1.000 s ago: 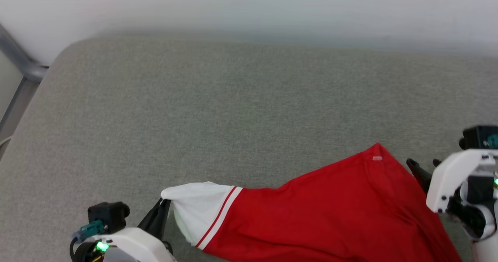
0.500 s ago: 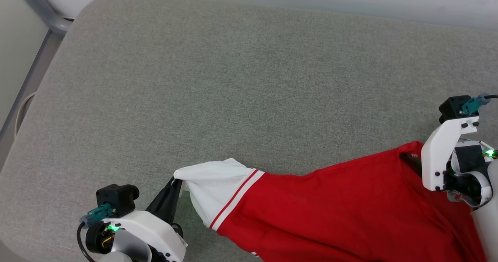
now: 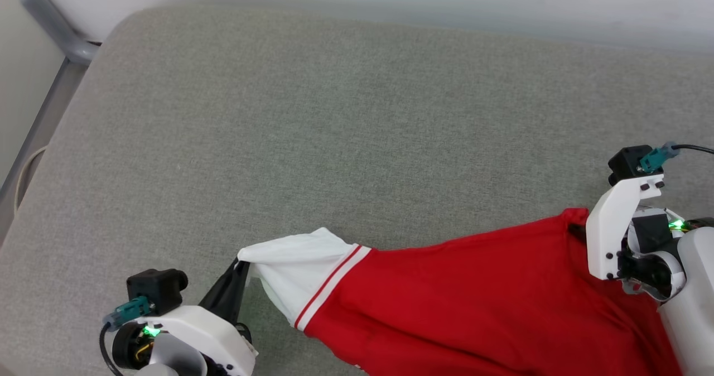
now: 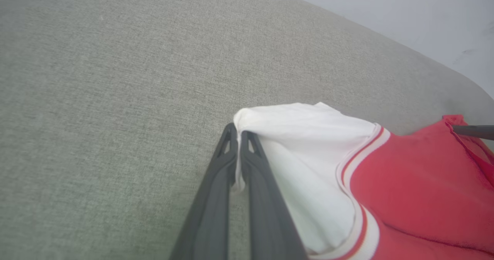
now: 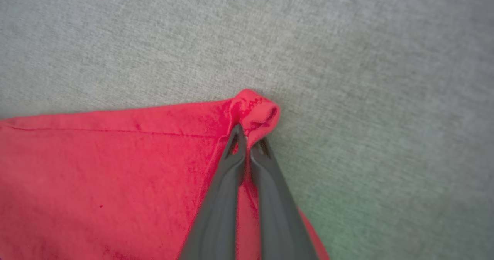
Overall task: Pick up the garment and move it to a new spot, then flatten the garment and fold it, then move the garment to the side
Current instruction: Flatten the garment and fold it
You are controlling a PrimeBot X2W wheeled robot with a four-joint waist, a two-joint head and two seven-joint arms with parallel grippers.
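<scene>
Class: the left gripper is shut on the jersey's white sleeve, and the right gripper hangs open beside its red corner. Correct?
No: the right gripper is shut on the red corner of the jersey, as the right wrist view shows. The left gripper is shut on the white sleeve.

Red garment (image 3: 446, 303), white sleeve (image 3: 295, 264), red-white striped trim at the sleeve seam. Surface (image 3: 334, 130): plain heathered grey-green fabric; bluer grey in right wrist view, probably lighting. Left end effector (image 4: 237, 130) and right end effector (image 5: 249, 134): dark grey fingers, white housings, green lights, teal connectors.
</scene>
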